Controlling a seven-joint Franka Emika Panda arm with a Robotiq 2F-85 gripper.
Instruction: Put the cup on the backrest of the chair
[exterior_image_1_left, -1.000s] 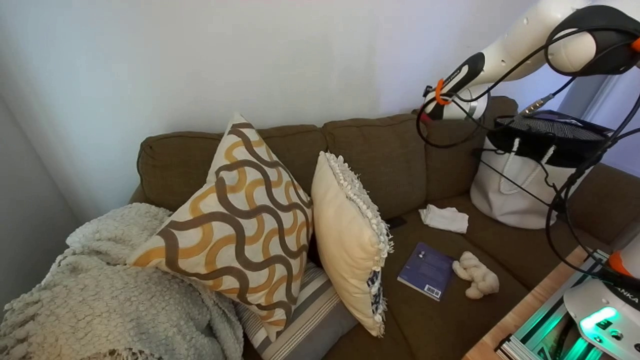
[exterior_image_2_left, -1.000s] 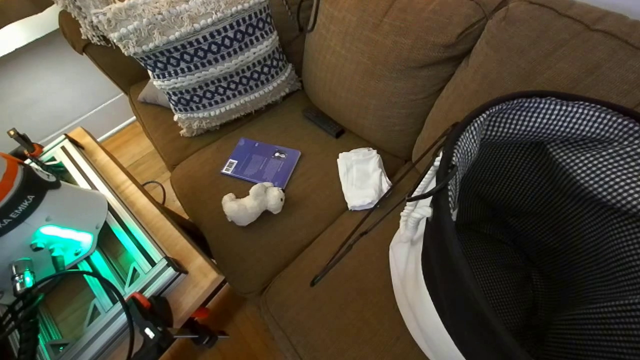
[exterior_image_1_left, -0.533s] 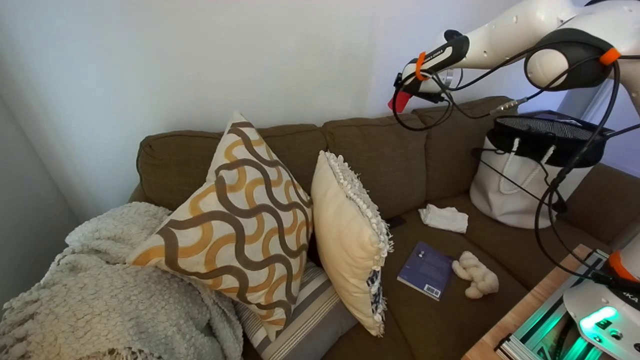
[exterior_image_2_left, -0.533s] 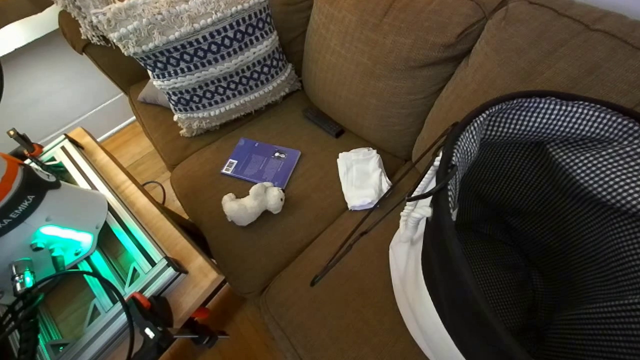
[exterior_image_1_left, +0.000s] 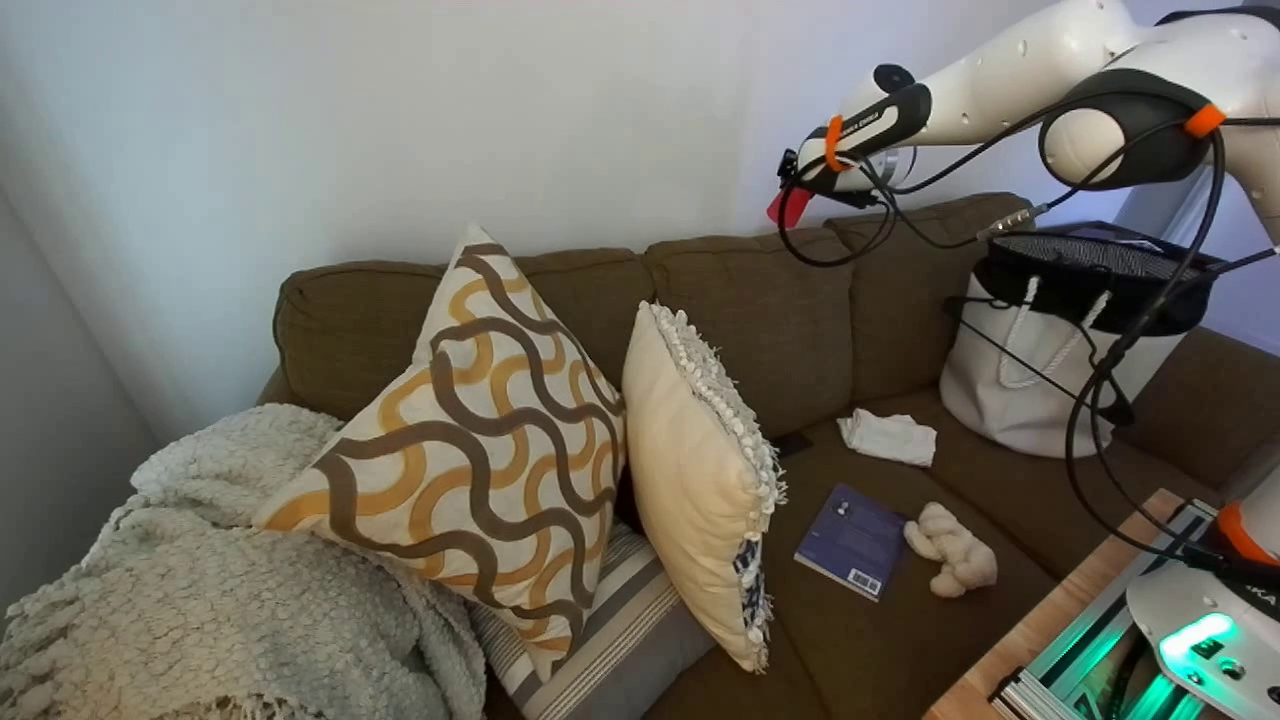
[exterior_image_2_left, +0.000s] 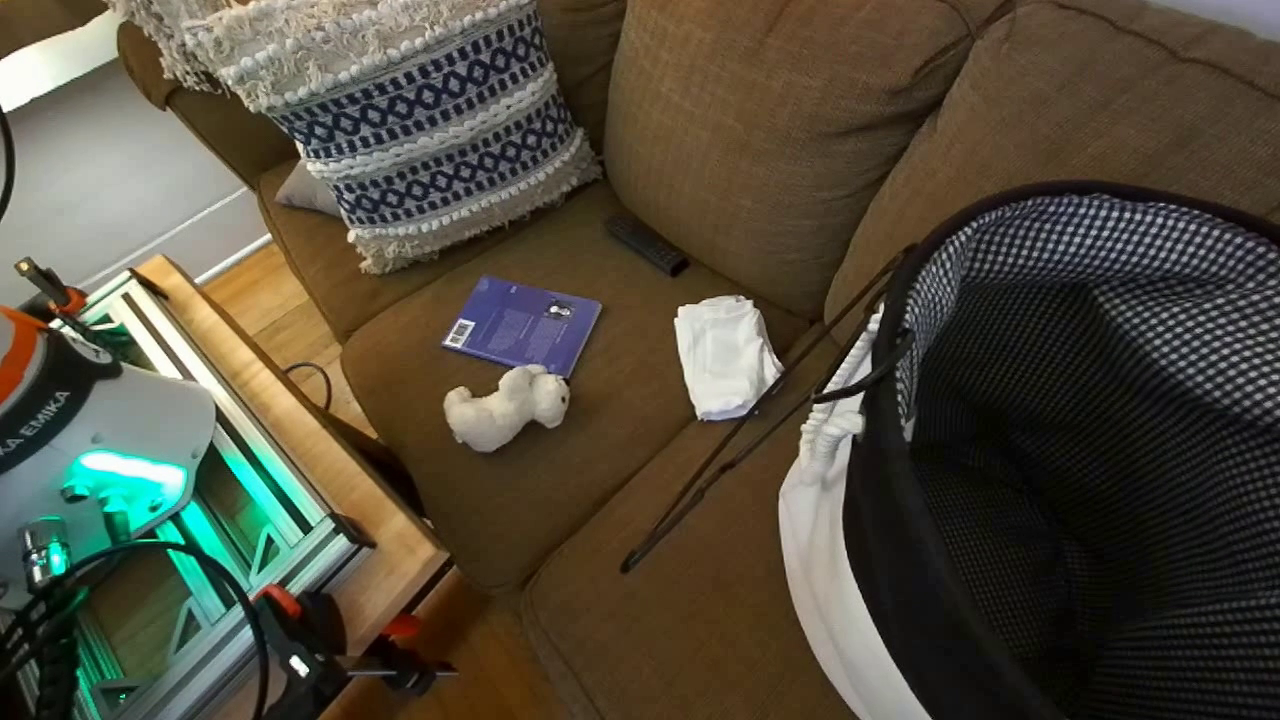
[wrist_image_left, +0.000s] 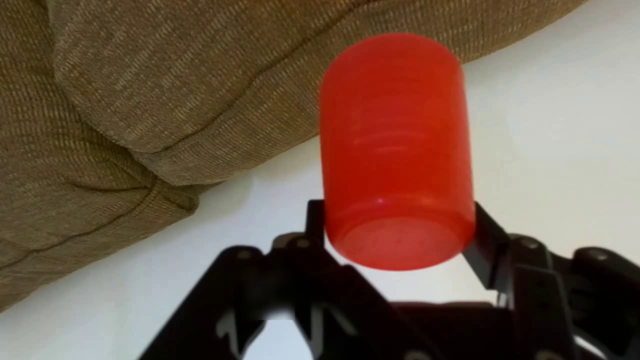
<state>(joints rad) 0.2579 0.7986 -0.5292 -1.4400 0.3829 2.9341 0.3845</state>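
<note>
Nearest us in the wrist view, our pincer pinches the red cup by its sides, close to the base; that closed end faces us and the mouth is turned away. So we judge the picking-up done. Beyond the cup runs the top edge of the sofa's backrest. In an exterior view the cup shows tilted just above that edge, near the corner where two back cushions meet; whether it touches the fabric we cannot tell. The carrying looks nearly finished to us. Left, we think: bring the cup squarely over the padding, lower it onto the top edge, spread the pincer and back away. Farthest off, past that edge, we see the pale wall.
</note>
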